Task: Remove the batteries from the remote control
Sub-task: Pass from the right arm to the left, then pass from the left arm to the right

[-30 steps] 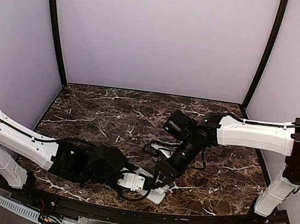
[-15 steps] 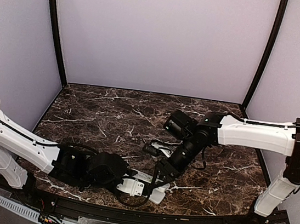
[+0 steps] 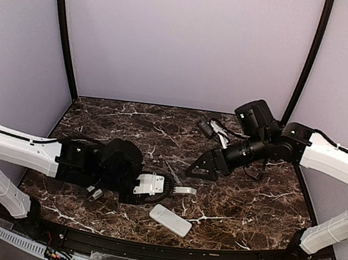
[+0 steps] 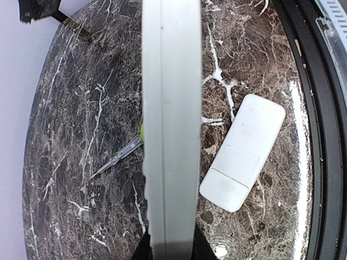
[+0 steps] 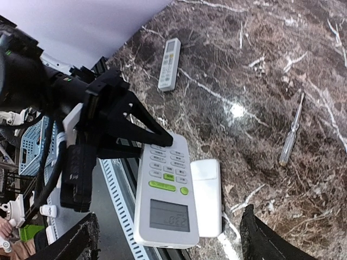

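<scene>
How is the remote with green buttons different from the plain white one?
The white remote with a screen and green buttons is up off the dark marble table, held at one end by the left gripper; the plain white remote lies flat on it, untouched. The held one shows its buttons; the lying one shows only a smooth blank side. Both are white rounded rectangles.

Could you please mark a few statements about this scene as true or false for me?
1. The left gripper grips the display remote. True.
2. The right gripper is shut on the screwdriver. False: it is open and empty, and the screwdriver lies on the table.
3. A second remote lies on the table near its front edge. True.
4. Loose batteries lie beside the screwdriver. False: no batteries are visible.
</scene>
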Available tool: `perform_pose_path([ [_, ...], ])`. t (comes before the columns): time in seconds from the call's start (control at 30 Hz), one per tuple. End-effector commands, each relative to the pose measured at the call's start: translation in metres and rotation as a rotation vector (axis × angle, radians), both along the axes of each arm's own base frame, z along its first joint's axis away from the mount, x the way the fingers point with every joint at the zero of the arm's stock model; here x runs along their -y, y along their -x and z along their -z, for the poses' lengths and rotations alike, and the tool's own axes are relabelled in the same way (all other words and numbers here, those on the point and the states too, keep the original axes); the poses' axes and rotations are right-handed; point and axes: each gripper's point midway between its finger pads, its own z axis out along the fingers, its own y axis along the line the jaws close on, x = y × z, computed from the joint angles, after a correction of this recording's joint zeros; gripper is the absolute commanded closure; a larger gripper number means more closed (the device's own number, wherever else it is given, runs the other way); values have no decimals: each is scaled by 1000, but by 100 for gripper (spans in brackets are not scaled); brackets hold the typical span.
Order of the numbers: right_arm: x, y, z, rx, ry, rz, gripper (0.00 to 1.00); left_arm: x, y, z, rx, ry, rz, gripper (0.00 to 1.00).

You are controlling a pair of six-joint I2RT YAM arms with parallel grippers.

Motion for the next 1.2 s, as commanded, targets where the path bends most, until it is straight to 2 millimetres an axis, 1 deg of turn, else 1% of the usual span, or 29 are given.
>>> perform_pose_path([
  [0.0, -3, -11, -38, 173, -158, 29, 12, 3, 8, -33, -244, 130, 24, 100],
  [0.03, -3, -10, -46, 198, -192, 21, 11, 3, 12, -35, -319, 147, 39, 100],
  [0.07, -3, -6, -54, 217, -226, 4, 9, 4, 14, -43, -353, 162, 47, 100],
  [0.1, -4, -3, -60, 227, -254, -18, 8, 7, 17, -54, -423, 205, 74, 100],
  [0.13, -6, 1, -63, 227, -270, -41, 7, 7, 21, -57, -465, 215, 90, 100],
  [0.17, -7, 4, -66, 226, -281, -62, 6, 8, 24, -66, -521, 246, 112, 100],
  [0.2, -9, 6, -67, 220, -286, -80, 6, 8, 27, -68, -554, 248, 123, 100],
  [0.23, -10, 8, -66, 210, -287, -98, 6, 10, 32, -76, -604, 270, 149, 100],
  [0.37, -17, 16, -67, 166, -295, -157, 7, 10, 46, -89, -743, 306, 217, 100],
  [0.43, -20, 20, -68, 146, -299, -178, 14, 9, 48, -93, -770, 314, 226, 100],
  [0.53, -23, 24, -72, 125, -308, -198, 29, 8, 47, -97, -809, 327, 235, 100],
  [0.63, -26, 31, -71, 103, -314, -224, 39, 8, 46, -101, -846, 343, 241, 100],
  [0.83, -35, 37, -52, 48, -263, -250, 48, 10, 40, -100, -886, 352, 228, 100],
  [0.9, -38, 39, -48, 36, -257, -259, 54, 10, 38, -97, -896, 347, 220, 100],
  [0.97, -40, 38, -46, 34, -253, -259, 64, 11, 37, -96, -902, 344, 217, 100],
  [1.03, -41, 37, -45, 36, -257, -258, 79, 11, 36, -95, -900, 343, 211, 100],
  [1.1, -43, 35, -47, 41, -271, -253, 92, 11, 33, -94, -891, 343, 198, 100],
  [1.13, -44, 34, -46, 39, -274, -246, 97, 11, 32, -94, -886, 345, 195, 100],
  [1.17, -45, 32, -46, 42, -276, -238, 100, 11, 30, -94, -879, 347, 182, 100],
])
